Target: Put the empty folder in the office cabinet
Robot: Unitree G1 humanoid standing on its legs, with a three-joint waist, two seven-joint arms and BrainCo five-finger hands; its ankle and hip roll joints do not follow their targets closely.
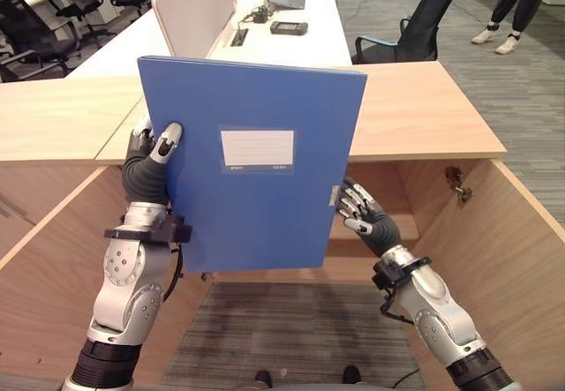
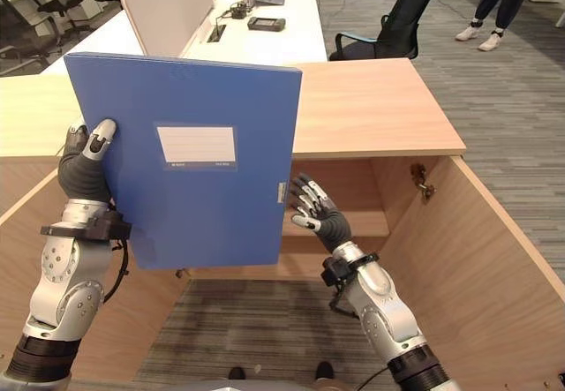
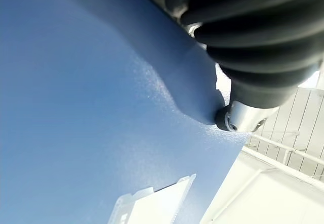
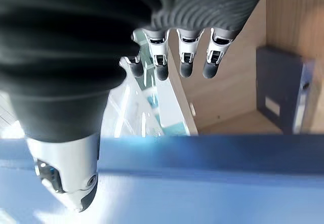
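I hold a blue folder (image 1: 256,161) with a white label upright in front of the open office cabinet (image 1: 424,113). My left hand (image 1: 146,166) grips its left edge, thumb pressed on the front cover (image 3: 91,107). At the folder's lower right edge is my right hand (image 1: 366,214), its fingers (image 4: 185,57) straight and spread beside the folder's blue edge (image 4: 202,183). Whether they touch it I cannot tell. The folder hides the middle of the cabinet's opening.
The cabinet's doors stand open at the left (image 1: 53,259) and right (image 1: 521,259), with a shelf (image 1: 402,228) inside. Another blue folder (image 4: 283,90) stands in the cabinet. Behind the wooden top are a white desk (image 1: 291,38), a black chair (image 1: 424,20) and a person's legs (image 1: 512,3).
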